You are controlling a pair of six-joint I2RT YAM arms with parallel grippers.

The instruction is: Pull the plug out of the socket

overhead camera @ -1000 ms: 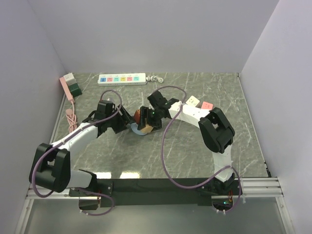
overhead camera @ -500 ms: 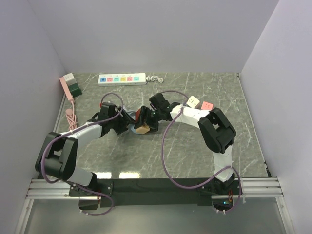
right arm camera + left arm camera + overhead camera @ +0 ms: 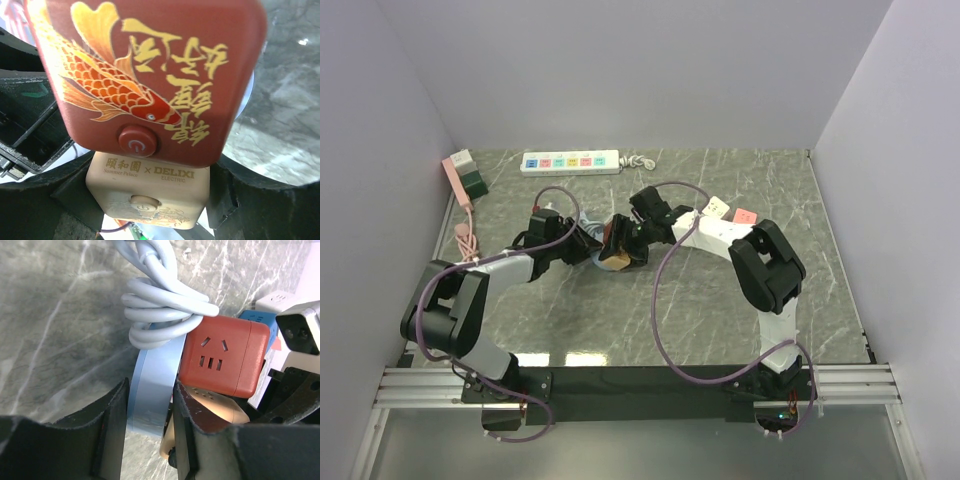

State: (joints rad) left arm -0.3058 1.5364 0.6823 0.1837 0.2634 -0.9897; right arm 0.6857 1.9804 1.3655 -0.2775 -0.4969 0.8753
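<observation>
A red cube socket with a gold fish print is stacked against a beige cube socket. My right gripper is shut on the beige cube, one finger on each side. A flat light-blue plug with a coiled white cord lies flush against the red cube. My left gripper is shut on that plug. In the top view both grippers meet at the cubes mid-table. The long white power strip socket lies at the back, away from both arms.
A pink and green block with a pink cord sits at the far left. A white cube and a pink one lie behind the right arm. A blue cube shows behind the red one. Walls enclose three sides.
The left arm has reached right to the cubes and its jaws have closed in on the light-blue plug. The right gripper has kept its hold on the beige cube and barely shifted.
</observation>
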